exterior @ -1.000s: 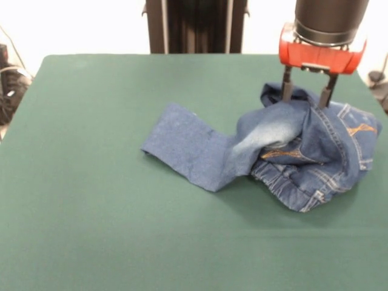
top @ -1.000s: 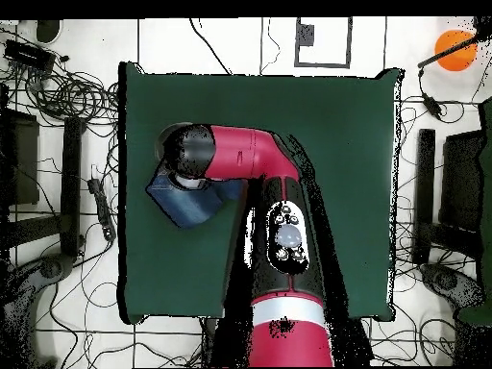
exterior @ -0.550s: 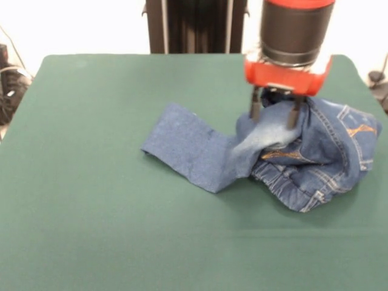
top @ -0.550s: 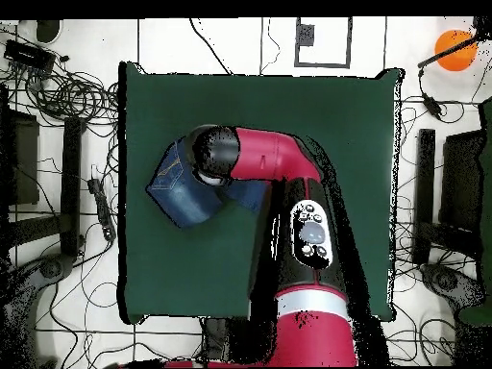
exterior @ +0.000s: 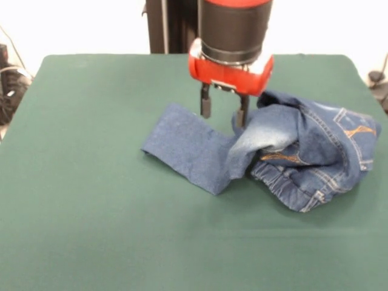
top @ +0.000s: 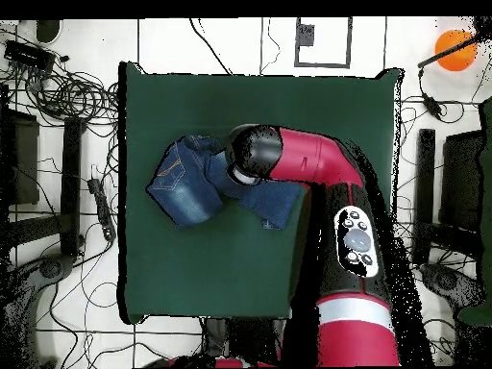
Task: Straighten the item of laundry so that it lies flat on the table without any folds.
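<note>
One pair of blue denim jeans (exterior: 285, 151) lies crumpled on the green table (exterior: 91, 200), toward the right side in the front view, and it is far from flat. Most of the cloth is bunched into a raised heap at the right, where the waistband, orange stitching and a stitched back pocket face up, and a faded light patch runs across the fold at the heap's left edge. From under that fold a single leg stretches out flat to the left, ending in a straight hem well short of the table's middle left. The red and black arm comes down over the jeans, and the hand (exterior: 224, 114) hangs just above the place where the flat leg meets the heap. Its two dark fingers (exterior: 205, 106) stand apart with a clear gap between them, and nothing is held in that gap; the right finger's tip sits against or just before the faded fold, though contact cannot be judged for sure. In the overhead view the jeans (top: 187, 187) lie in the left half of the table (top: 327, 106), with the arm's end covering their middle and the flat leg showing beyond it, while cables crowd the floor around the table.
</note>
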Robot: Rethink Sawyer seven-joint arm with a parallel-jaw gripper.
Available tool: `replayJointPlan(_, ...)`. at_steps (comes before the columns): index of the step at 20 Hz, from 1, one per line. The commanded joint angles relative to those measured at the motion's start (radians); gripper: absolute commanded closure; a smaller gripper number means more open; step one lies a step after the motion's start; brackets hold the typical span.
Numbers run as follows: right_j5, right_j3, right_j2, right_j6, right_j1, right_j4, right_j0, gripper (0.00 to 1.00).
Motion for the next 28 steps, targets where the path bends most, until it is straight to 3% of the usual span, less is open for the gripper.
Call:
replayJointPlan(1,0.081,0.073,0.072,-0.055,-0.058,-0.029,0.016,0.00)
replayJointPlan(7,0.116,0.079,0.075,-0.073,-0.087,-0.033,0.007,0.00)
replayJointPlan(22,-0.074,0.147,0.117,-0.110,-0.034,-0.096,-0.061,0.00)
replayJointPlan(28,-0.076,0.152,0.132,-0.096,-0.032,-0.116,-0.071,0.00)
